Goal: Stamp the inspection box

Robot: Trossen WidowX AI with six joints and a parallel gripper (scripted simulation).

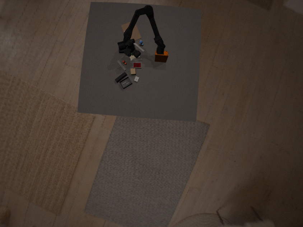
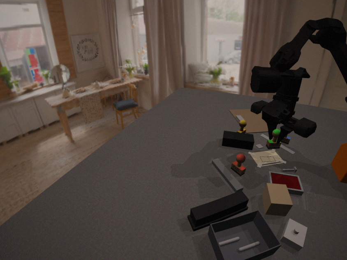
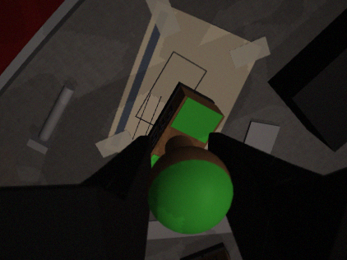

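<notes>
My gripper [image 3: 179,145] [image 2: 276,134] [image 1: 131,52] is shut on the neck of the PASS stamp [image 3: 196,119] [image 2: 273,141], which has a green ball knob and a wooden base with a green top. It holds the stamp upright, just above the bench, over the edge of the card [image 3: 214,44] [image 2: 267,158] [image 1: 132,57]. The beige card is taped flat at its corners. The inspection box [image 3: 187,60] is a thin black outline on the card, and the stamp's base hides part of it. The red ink pad [image 3: 25,19] [image 2: 286,180] [image 1: 136,65] lies in a grey frame beside the card.
A red-knobbed stamp [image 2: 239,164] [image 1: 124,61] stands left of the card. A yellow-knobbed stamp [image 2: 242,125] stands behind a black block [image 2: 238,139]. Nearby are a tan cube [image 2: 276,199], a long black block [image 2: 218,209], an open grey tray [image 2: 264,232], a grey bar [image 2: 227,174], a metal pin [image 3: 55,113] and the orange arm base [image 1: 161,56].
</notes>
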